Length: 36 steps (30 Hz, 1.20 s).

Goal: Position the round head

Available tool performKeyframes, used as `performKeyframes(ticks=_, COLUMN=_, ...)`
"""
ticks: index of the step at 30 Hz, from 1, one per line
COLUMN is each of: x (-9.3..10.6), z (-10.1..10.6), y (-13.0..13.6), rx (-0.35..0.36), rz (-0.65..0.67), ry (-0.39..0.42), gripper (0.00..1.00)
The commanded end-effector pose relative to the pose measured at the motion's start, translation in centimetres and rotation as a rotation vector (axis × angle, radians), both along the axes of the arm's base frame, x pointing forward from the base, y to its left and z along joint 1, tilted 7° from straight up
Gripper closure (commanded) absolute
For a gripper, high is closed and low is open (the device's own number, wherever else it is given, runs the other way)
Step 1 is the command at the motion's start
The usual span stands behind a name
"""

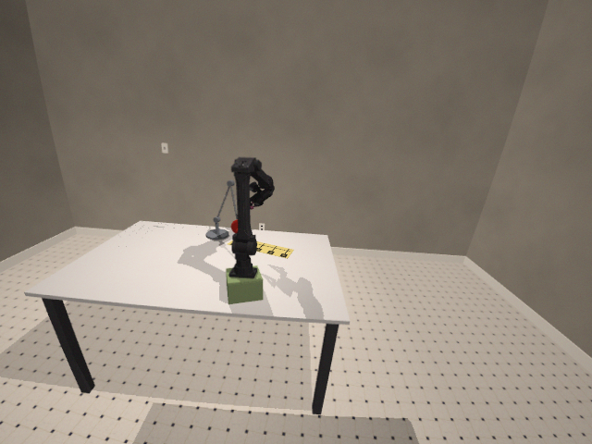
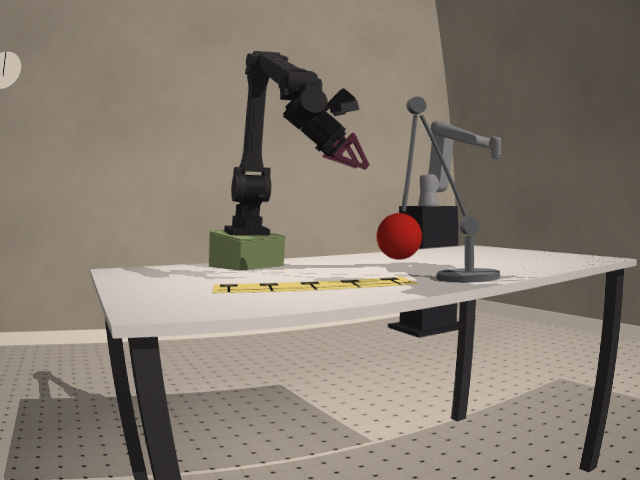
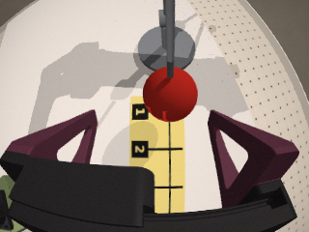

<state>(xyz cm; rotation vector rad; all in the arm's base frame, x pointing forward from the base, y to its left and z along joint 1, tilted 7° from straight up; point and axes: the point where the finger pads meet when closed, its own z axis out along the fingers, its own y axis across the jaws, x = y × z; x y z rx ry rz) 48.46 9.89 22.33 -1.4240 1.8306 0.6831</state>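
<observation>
The lamp's round red head (image 1: pixel 236 226) (image 2: pixel 399 236) (image 3: pixel 170 94) hangs in the air near mark 1, clear of the bench. The lamp's grey foot (image 1: pixel 216 234) (image 2: pixel 468 275) (image 3: pixel 159 45) stands on the bench; its two thin rods meet at an upper joint (image 1: pixel 230 183) (image 2: pixel 416 105). The yellow strip (image 1: pixel 265 248) (image 2: pixel 289 287) (image 3: pixel 177 132) runs away from the foot; labels 1 and 2 show in the wrist view. My gripper (image 2: pixel 368 166) (image 3: pixel 153 116) is open and empty, above the strip and higher than the head, on the side away from the foot. In the top view the arm hides part of the strip.
The arm's green base block (image 1: pixel 244 285) (image 2: pixel 247 250) stands on the white table (image 1: pixel 143 281) (image 2: pixel 170 304), beside the strip. A grey robot arm (image 2: pixel 462 133) on a black pedestal (image 2: pixel 439 227) stands behind the table in the exterior view.
</observation>
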Motion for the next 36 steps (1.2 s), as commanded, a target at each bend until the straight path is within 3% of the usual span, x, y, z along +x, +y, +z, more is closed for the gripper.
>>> performKeyframes(ticks=1, x=1.41, z=3.93, y=-0.56, rx=-0.005, rz=0.006, ry=-0.087, gripper=0.00)
performKeyframes(ticks=36, x=1.17, z=4.48, y=-1.27, rx=-0.005, rz=0.006, ry=-0.087, gripper=0.00)
